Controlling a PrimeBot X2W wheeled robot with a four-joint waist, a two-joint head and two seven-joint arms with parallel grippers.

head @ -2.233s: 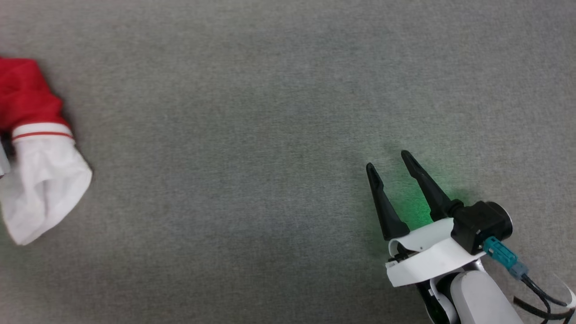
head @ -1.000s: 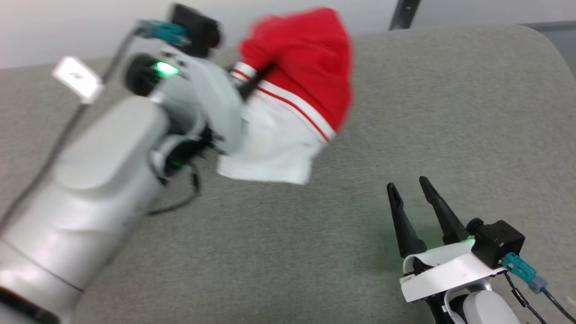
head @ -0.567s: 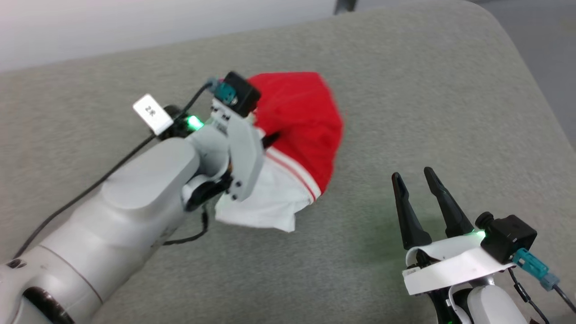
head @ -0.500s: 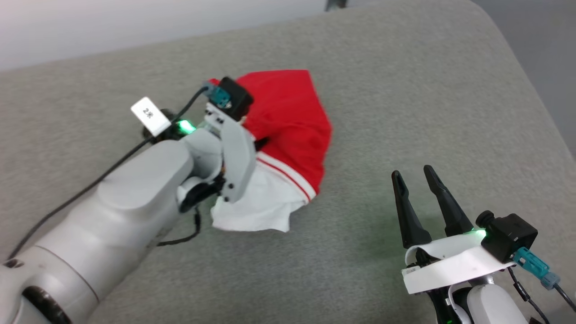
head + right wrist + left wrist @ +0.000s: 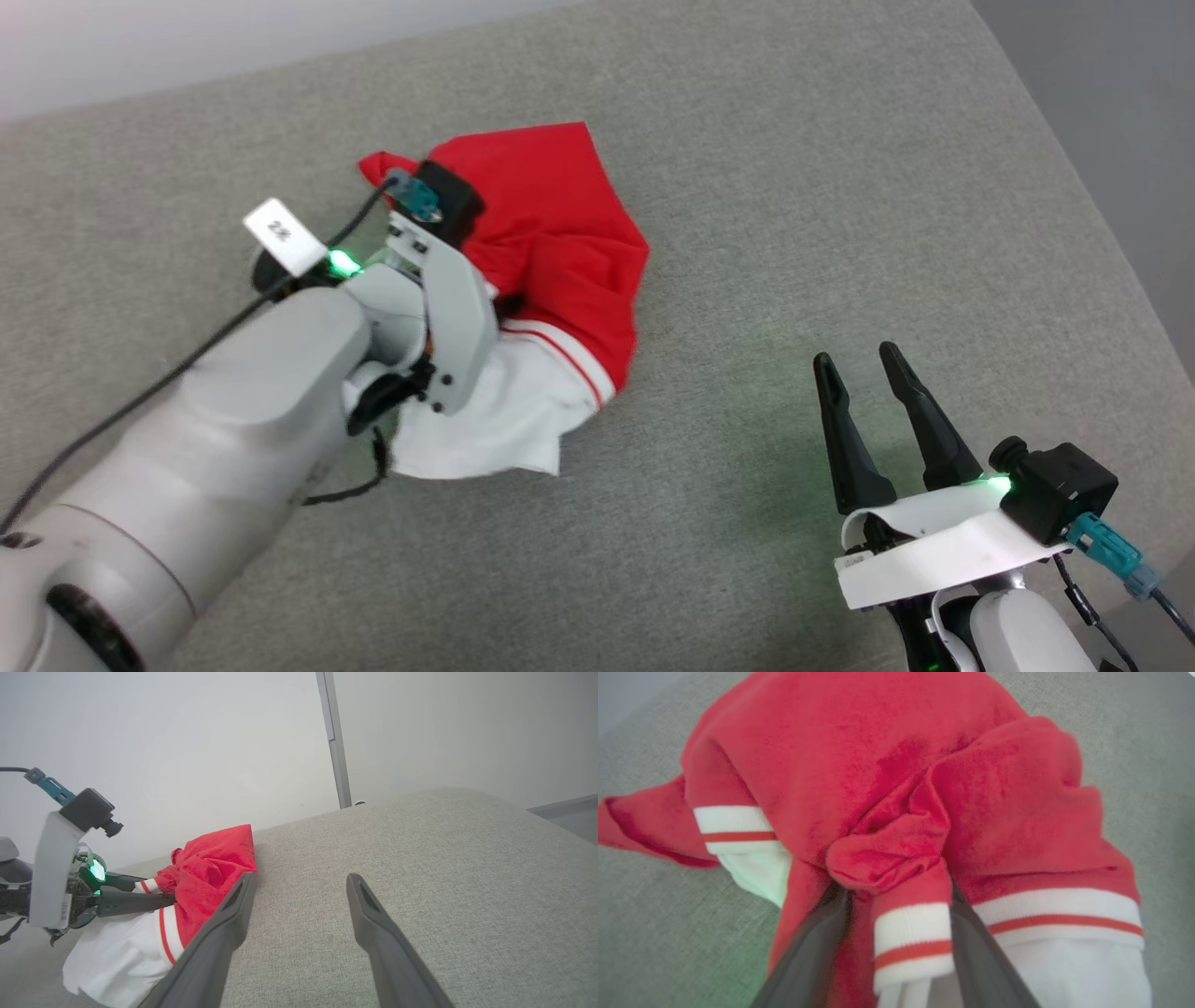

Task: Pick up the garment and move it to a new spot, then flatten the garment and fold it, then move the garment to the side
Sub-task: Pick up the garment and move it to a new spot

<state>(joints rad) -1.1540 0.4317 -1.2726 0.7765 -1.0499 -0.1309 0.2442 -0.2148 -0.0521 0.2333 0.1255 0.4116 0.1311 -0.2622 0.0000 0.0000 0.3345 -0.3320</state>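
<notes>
The left pincer [image 5: 896,896] is opening around a bunched fold of the shirt [image 5: 551,233]; the right pincer [image 5: 854,355] stands open, empty. Step: relocation. Next: spread flat.

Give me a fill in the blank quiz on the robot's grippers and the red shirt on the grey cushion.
The left gripper is opening around the soft red cotton T-shirt, whose sleeve ends are ___.
The right gripper is ___ and holds nothing.
In the head view the T-shirt lies crumpled on the grey fabric cushion, to the right gripper's ___.
Missing words: white, open, left.
</notes>
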